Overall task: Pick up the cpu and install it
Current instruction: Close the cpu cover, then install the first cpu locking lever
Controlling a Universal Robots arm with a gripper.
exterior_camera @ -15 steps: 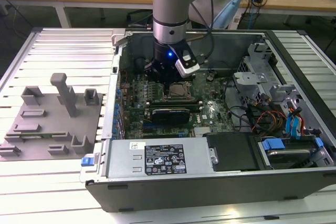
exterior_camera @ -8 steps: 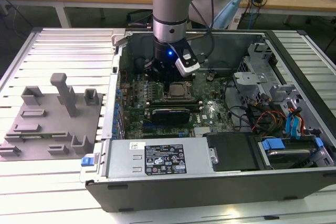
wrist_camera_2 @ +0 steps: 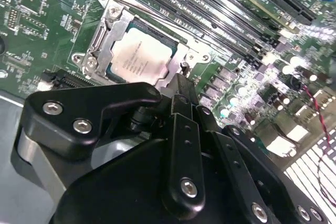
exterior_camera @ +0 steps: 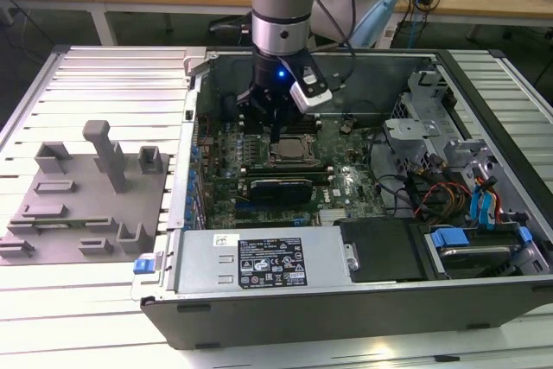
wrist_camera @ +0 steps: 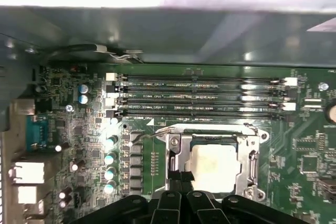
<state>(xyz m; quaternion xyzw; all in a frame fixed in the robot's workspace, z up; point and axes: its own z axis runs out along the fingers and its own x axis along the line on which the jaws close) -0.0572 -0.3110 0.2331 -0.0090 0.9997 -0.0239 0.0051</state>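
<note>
Second wrist view: cpu [wrist_camera_2: 140, 56] lies flat inside socket frame [wrist_camera_2: 107, 38], just beyond tips of end effector [wrist_camera_2: 180, 83], seated square, likely so contacts line up. End effector fingers [wrist_camera_2: 184, 106] look together, clamping nothing, poised low over socket edge; cpu seems already set down, needs no hold.

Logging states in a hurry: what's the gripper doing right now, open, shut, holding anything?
Gripper: shut, holding nothing; it is nearest the cpu, which lies in the socket.
</note>
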